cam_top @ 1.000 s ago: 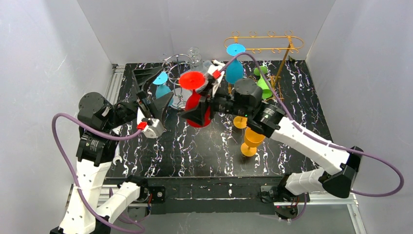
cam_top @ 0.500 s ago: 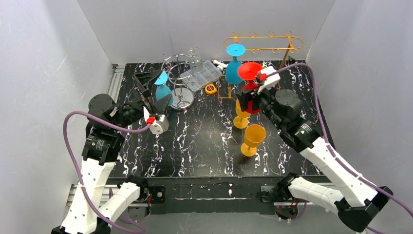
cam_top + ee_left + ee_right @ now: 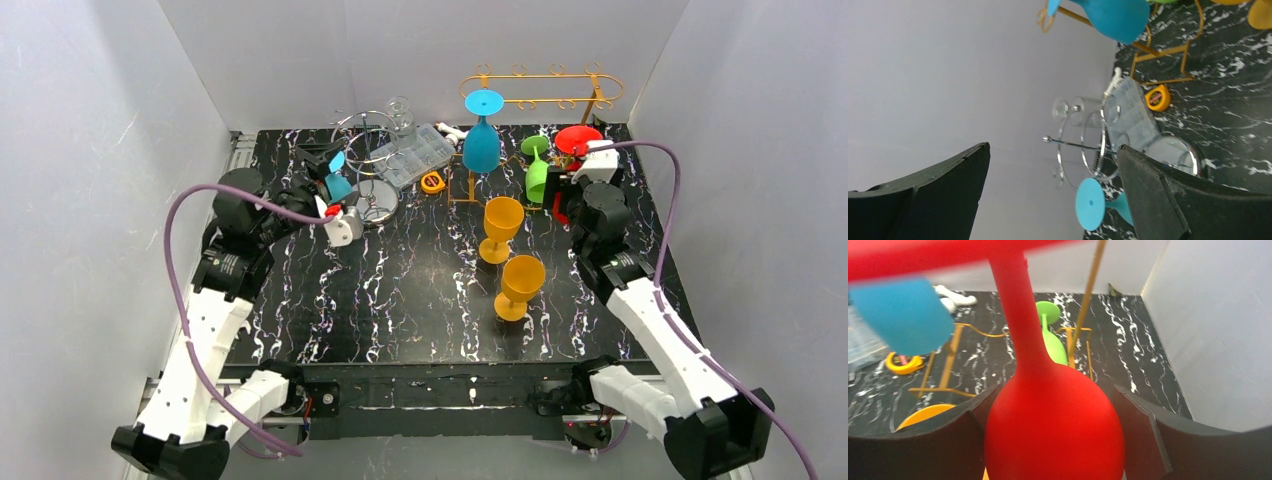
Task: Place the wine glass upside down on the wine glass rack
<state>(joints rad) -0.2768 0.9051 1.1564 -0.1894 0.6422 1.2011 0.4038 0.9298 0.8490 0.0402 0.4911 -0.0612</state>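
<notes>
Red wine glass (image 3: pixel 577 139), top view: carried by the right arm (image 3: pixel 640 300), bowl clamped between the right jaws, foot up, so already inverted. Long axis near upright. The gold rack (image 3: pixel 541 76) has its top rail ahead and to the left of these jaws, and its right-hand post is just beside the red foot. A blue glass (image 3: pixel 481 146) hangs from the rail's left end. A green glass (image 3: pixel 537 178) is just left of the jaws, and two orange glasses (image 3: pixel 502 226) stand on the desk (image 3: pixel 420 300) further left and nearer the bases. The left arm (image 3: pixel 215 310) is well apart at the far left, so the right arm is the nearer one.

Left wrist view: left jaws wide, nothing between them. Ahead of them are a small blue glass (image 3: pixel 1092 203), a chrome wire stand (image 3: pixel 1083 150) and a yellow tape measure (image 3: pixel 1158 97). Its label is too small to read.

Right wrist view: red bowl fills the gap between the jaws, touching both fingers (image 3: pixel 913 440), stem rising straight away from them. Gold post just right of the stem, behind it.

Judgement: foot must be brought level with a free rail slot, then slid in sideways.

No brands or writing legible in any view.
</notes>
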